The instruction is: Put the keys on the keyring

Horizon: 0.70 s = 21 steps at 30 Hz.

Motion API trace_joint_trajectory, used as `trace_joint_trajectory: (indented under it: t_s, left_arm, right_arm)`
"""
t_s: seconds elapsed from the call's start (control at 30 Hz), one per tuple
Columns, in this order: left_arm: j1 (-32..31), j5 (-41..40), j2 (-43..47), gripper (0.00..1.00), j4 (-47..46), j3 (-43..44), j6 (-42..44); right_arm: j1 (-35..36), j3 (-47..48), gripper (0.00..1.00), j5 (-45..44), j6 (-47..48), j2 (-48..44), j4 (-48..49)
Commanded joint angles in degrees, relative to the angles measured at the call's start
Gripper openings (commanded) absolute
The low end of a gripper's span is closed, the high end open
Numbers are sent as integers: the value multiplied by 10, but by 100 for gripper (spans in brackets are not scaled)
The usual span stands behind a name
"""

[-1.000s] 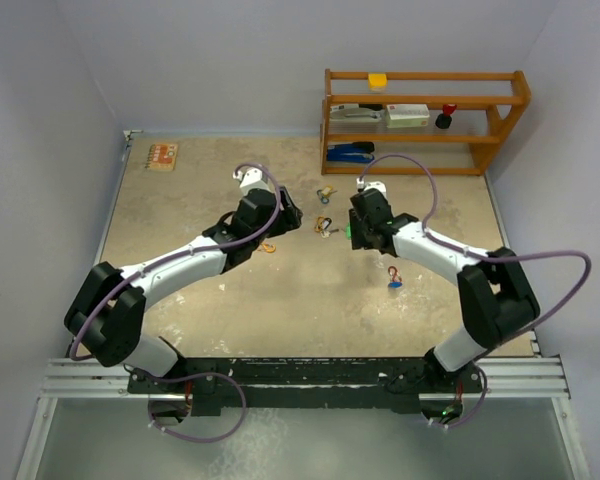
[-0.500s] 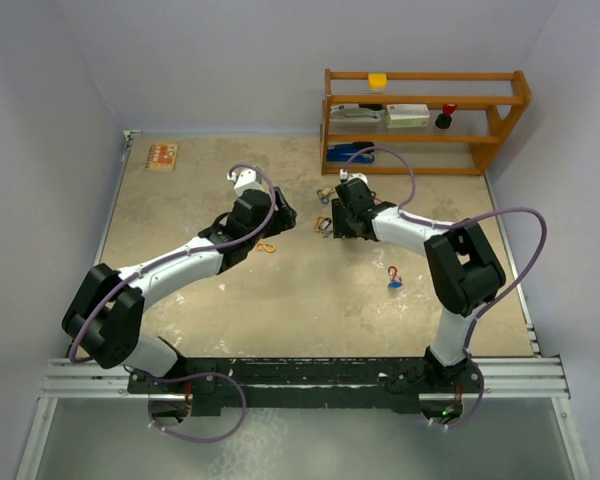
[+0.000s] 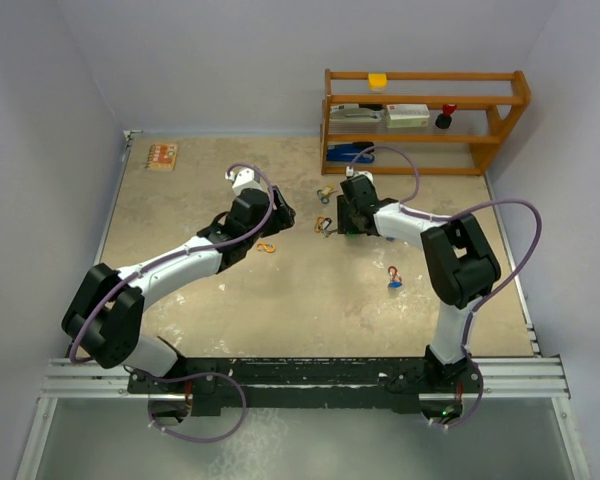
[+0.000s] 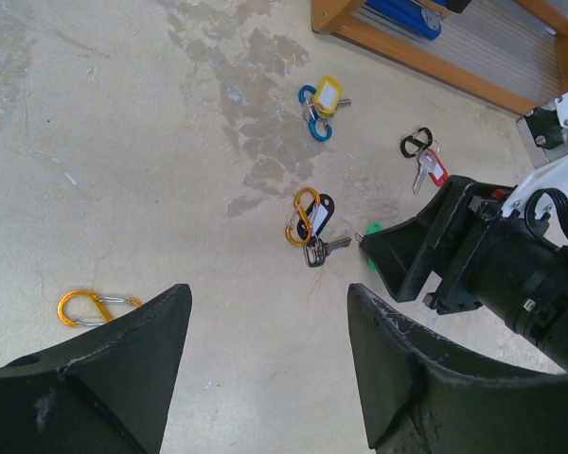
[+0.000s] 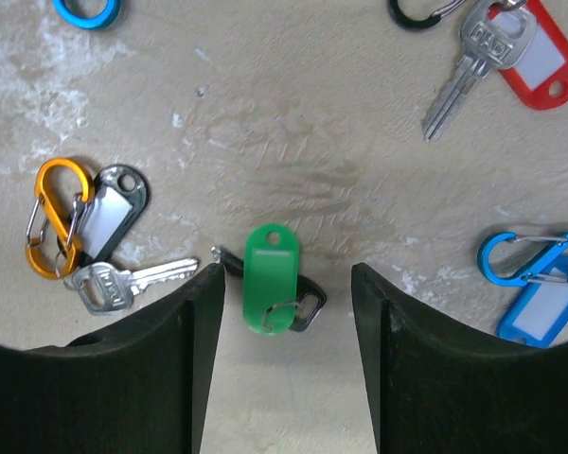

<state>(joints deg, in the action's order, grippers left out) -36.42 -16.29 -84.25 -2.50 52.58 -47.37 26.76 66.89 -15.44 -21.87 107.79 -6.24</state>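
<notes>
In the right wrist view, a key with a green tag (image 5: 269, 284) lies flat on the table, over a black key head. My right gripper (image 5: 286, 274) is open and hangs over it, one finger on each side, touching nothing. A silver key (image 5: 123, 282) with a black tag hangs on an orange carabiner (image 5: 49, 227) to the left. A key with a red tag (image 5: 511, 43) lies at the upper right. My left gripper (image 4: 267, 293) is open and empty. An empty orange carabiner keyring (image 4: 95, 307) lies to its left.
A blue carabiner with a yellow tag (image 4: 320, 99) lies farther back. A blue carabiner with a blue tag (image 5: 540, 274) sits right of my right gripper. A wooden shelf (image 3: 425, 120) stands at the back right. Another small red and blue set (image 3: 394, 278) lies nearer the front.
My right arm has swung left and farther back, bringing its gripper over the green-tagged key. The left arm has barely moved.
</notes>
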Motion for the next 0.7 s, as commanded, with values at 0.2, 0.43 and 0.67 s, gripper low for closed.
trace_joint_trajectory:
  t_s: [0.2, 0.43, 0.67]
  left_arm:
    - [5, 4, 8, 64, -28, -3, 6]
    - [8, 4, 7, 64, -27, -4, 6]
    - [8, 5, 6, 64, -28, -5, 6]
  right_arm:
    - [-7, 31, 56, 30, 15, 35, 13]
    - [-7, 30, 40, 35, 11, 38, 5]
    - [-7, 12, 26, 22, 11, 21, 11]
